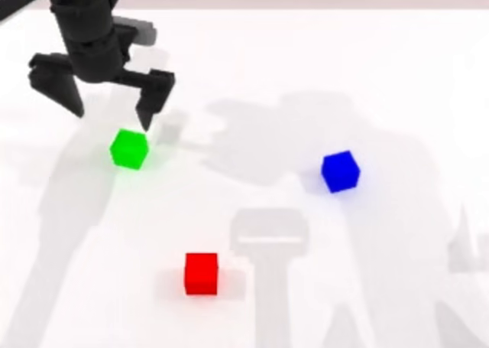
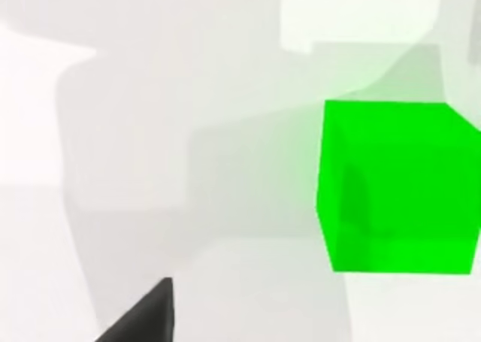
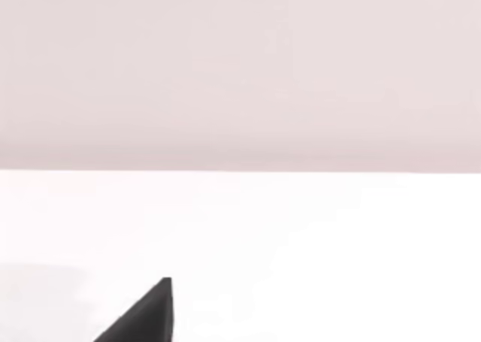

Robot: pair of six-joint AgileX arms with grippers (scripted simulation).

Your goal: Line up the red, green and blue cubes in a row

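Your left gripper (image 1: 111, 115) hangs with jaws spread just above the green cube (image 1: 128, 149); your right arm's jaws can't be judged.

You have three plain solid-colour cubes on a white desk (image 1: 397, 73): a bright green cube (image 1: 128, 149), a bright blue cube (image 1: 340, 171) and a bright red cube (image 1: 201, 273). The left claw (image 1: 111, 114) is black.

Green cube (image 1: 128, 149): bright, plain, resting on the table at my left side, turned slightly askew. Blue cube (image 1: 340, 171): at the right, also rotated. Red cube (image 1: 201, 273): nearest the lower edge, between them, sitting square. All three well apart, not aligned.
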